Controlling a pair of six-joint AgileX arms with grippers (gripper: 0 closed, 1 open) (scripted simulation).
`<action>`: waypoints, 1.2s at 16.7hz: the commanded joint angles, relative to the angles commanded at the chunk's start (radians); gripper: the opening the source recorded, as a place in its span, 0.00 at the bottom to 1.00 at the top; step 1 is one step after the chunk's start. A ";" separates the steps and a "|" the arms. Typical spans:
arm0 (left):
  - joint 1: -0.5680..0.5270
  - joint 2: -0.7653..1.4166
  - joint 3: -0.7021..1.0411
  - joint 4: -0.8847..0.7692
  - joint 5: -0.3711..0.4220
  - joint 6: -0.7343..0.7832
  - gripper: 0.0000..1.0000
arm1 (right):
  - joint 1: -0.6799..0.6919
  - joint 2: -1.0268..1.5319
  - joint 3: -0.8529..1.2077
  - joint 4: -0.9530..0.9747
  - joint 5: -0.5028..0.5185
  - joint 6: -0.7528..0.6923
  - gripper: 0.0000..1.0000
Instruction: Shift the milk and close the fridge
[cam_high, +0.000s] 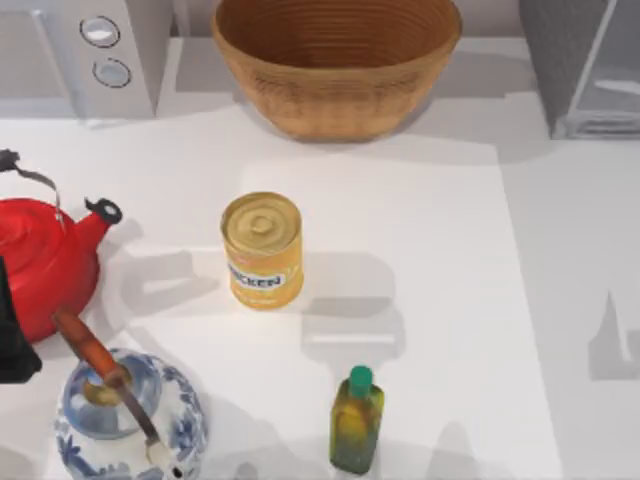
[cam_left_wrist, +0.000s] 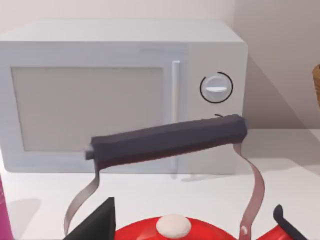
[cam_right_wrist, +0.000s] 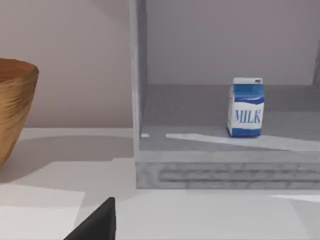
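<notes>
The milk (cam_right_wrist: 246, 107), a small white carton with a blue top, stands upright on the grey floor inside the fridge (cam_right_wrist: 225, 170), toward the front edge. The fridge's front stands open in the right wrist view. From above, the fridge (cam_high: 570, 70) sits at the table's far right corner, with a pale panel beside it. One dark fingertip (cam_right_wrist: 97, 226) of my right gripper shows low in the right wrist view, well short of the fridge. A dark part of my left arm (cam_high: 12, 340) sits at the left edge beside the red kettle, with one fingertip (cam_left_wrist: 97, 225) in the left wrist view.
A woven basket (cam_high: 335, 60) stands at the back centre, left of the fridge. A light grey appliance with two knobs (cam_high: 100, 50) fills the back left corner. A red kettle (cam_high: 40, 260), a blue-and-white teapot (cam_high: 125, 415), a yellow can (cam_high: 262, 250) and a green-capped oil bottle (cam_high: 356, 420) stand on the table.
</notes>
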 joint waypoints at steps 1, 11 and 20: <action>0.000 0.000 0.000 0.000 0.000 0.000 1.00 | 0.000 0.000 0.000 0.000 0.000 0.000 1.00; 0.000 0.000 0.000 0.000 0.000 0.000 1.00 | -0.001 -0.201 0.171 -0.300 0.000 -0.001 1.00; 0.000 0.000 0.000 0.000 0.000 0.000 1.00 | -0.001 -0.627 0.521 -1.153 0.006 -0.009 1.00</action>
